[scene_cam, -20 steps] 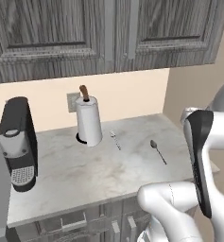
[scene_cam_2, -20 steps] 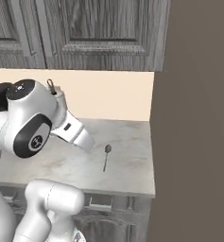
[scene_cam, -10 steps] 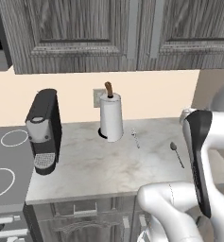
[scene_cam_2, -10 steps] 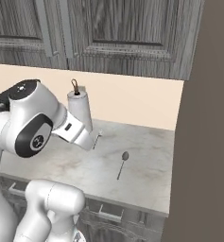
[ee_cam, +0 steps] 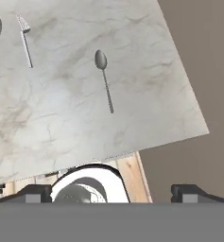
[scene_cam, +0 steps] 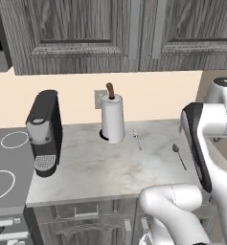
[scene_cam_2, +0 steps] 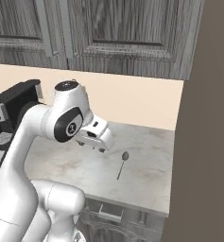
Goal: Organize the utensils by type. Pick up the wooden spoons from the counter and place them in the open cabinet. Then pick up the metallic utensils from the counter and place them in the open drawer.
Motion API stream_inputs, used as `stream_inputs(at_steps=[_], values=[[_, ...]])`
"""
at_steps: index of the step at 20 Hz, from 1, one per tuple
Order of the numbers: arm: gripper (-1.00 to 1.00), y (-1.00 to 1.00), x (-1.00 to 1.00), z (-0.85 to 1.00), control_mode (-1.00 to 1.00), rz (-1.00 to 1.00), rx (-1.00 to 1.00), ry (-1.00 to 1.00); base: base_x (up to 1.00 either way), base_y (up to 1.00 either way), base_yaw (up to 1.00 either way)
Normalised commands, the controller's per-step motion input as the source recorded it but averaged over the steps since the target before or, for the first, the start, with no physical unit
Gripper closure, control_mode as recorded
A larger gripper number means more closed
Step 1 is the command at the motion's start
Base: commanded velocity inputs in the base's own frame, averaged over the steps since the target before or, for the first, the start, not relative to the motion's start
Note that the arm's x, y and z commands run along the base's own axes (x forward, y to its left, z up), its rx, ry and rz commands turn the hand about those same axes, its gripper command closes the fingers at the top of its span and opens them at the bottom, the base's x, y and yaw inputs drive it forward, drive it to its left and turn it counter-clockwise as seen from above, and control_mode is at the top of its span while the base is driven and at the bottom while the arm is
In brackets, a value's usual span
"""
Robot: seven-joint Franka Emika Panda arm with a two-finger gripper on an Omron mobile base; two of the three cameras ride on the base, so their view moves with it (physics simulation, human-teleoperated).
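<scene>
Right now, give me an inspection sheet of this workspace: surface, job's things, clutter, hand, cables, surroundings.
Surface: counter, light grey marbled stone, dry and flat.
Job's things: metal spoon lying flat near the counter's right end; metal fork lying apart from it, closer to the paper towel roll. Wooden spoons: nothing seen. Open drawer: nothing seen.
Clutter: paper towel roll upright on its holder near the wall; black coffee machine at the counter's left end.
Hand: hand open, empty, above the counter's front edge, short of the spoon.
Cables: nothing seen.
Surroundings: wall cabinets above with doors shut; stovetop left of the counter; wall outlet behind the roll.
</scene>
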Motion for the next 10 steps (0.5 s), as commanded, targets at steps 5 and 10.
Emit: stream_inputs(at_steps=[5, 10], values=[[-1.00, -0.20, 0.46, -0.69, -1.00, 0.15, 0.00, 0.02, 0.00, 0.00, 0.00], [-1.00, -0.18, 0.37, -0.80, -1.00, 0.14, 0.00, -0.09, 0.00, 0.00, 0.00]])
